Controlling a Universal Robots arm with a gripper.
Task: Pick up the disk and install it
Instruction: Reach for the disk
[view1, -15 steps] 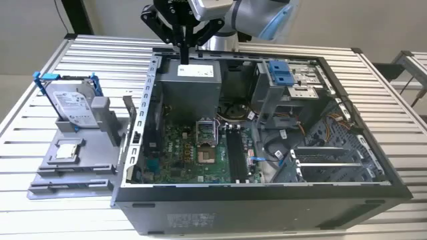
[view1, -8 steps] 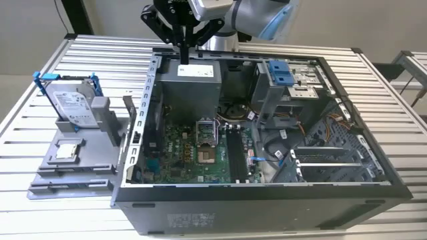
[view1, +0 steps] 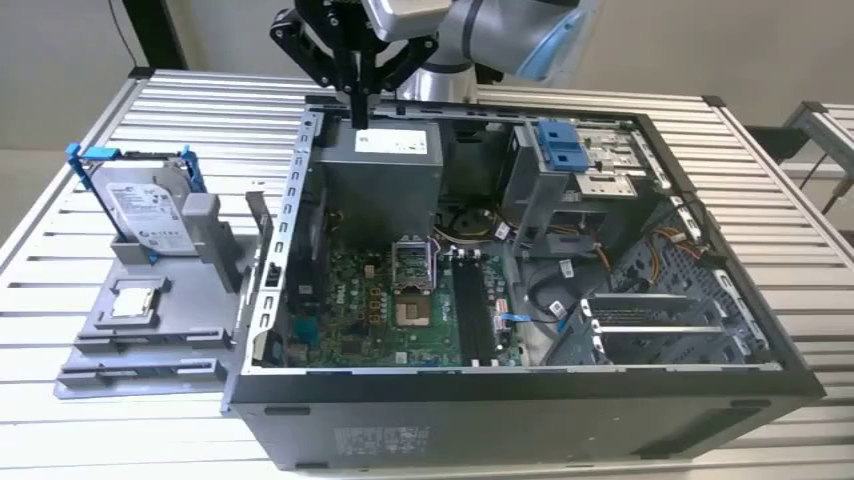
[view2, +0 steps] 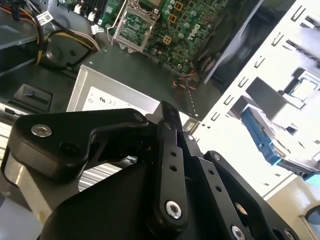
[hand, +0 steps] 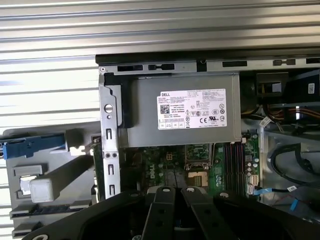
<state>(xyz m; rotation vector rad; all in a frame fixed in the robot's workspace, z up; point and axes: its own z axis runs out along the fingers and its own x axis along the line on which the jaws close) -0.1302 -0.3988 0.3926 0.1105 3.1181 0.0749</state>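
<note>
Silver-grey metal disk (view1: 140, 208), white printed label, blue plastic rails, upright in grey stand (view1: 167, 335) at the exterior view's left — black gripper (view1: 358, 115) well apart, fingers together, empty, above labelled grey power supply (view1: 380, 175)

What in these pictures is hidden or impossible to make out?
- Exterior view: the grey plastic stand hides the lower end of the flat silver-grey metal disk with blue rails.
- Exterior view: the top edge cuts off the robot arm.
- Second wrist view: the black gripper covers part of the silver box-shaped power supply; glare washes out the disk.
- First wrist view: the gripper covers part of the green circuit board.
</note>
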